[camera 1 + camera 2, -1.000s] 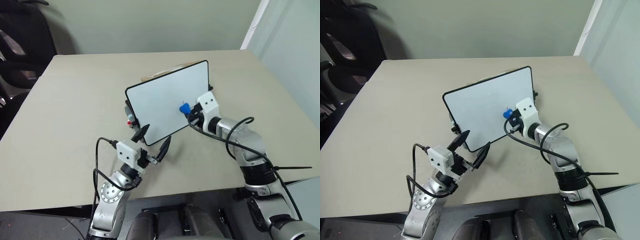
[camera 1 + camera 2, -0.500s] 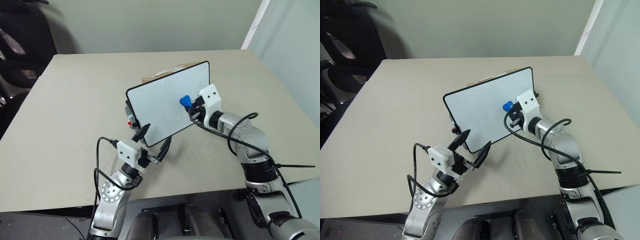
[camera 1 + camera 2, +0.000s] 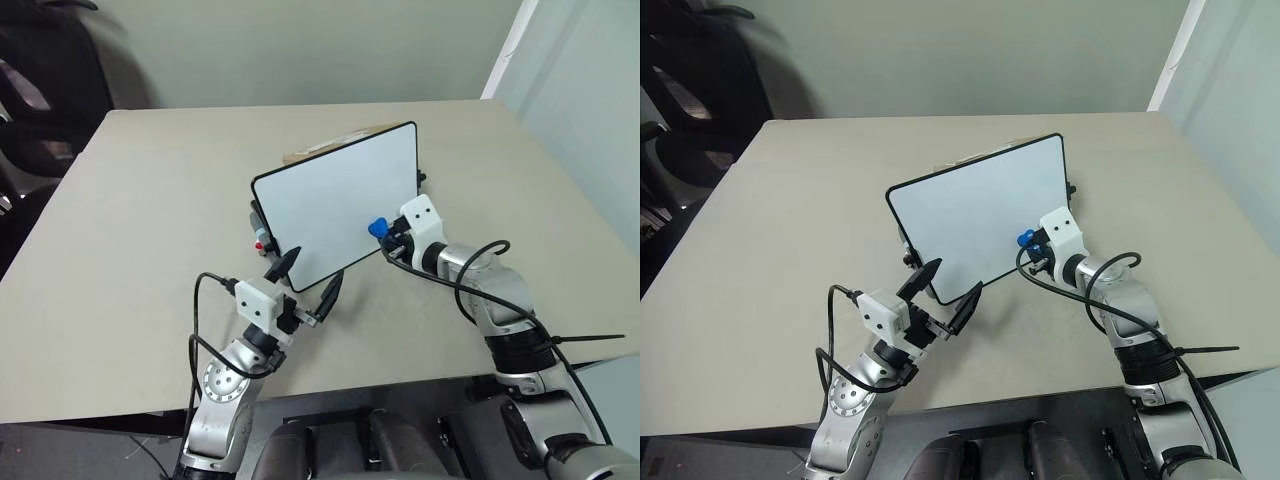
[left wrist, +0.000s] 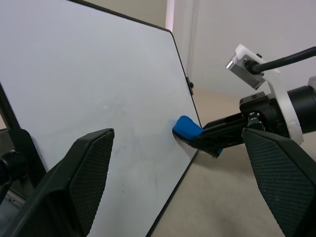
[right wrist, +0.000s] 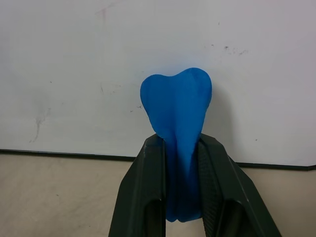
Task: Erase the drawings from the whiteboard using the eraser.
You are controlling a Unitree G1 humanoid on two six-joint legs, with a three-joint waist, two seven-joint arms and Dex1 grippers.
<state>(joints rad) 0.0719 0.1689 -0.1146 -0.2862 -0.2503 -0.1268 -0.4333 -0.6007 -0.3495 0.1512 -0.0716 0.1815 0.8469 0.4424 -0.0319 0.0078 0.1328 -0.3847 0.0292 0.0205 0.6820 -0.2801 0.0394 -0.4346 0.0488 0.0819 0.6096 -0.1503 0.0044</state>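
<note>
**Right wrist view: eraser on the board, low near the rim**

Right wrist view puts me close in: my right hand (image 5: pixel 180 197) is clamped on the eraser (image 5: pixel 177 106), blue tip squashed between both fingers and pressed to the whiteboard (image 5: pixel 74 59) just above its black rim. From the head camera, the board (image 3: pixel 330 200) stands tilted up on the tabletop (image 3: pixel 130 220), and the eraser (image 3: pixel 378 227) sits at its lower right edge.

I'd call this mid-wipe. I can't make out any bold red scribble; faint grey and pinkish smudges show around the tip, so the drawing looks mostly gone. Next, I'd sweep back up across those marks, keeping pressure light so the board doesn't tip back.

My left hand (image 3: pixel 303 280) hangs with fingers apart by the board's lower corner, gripping nothing.
</note>
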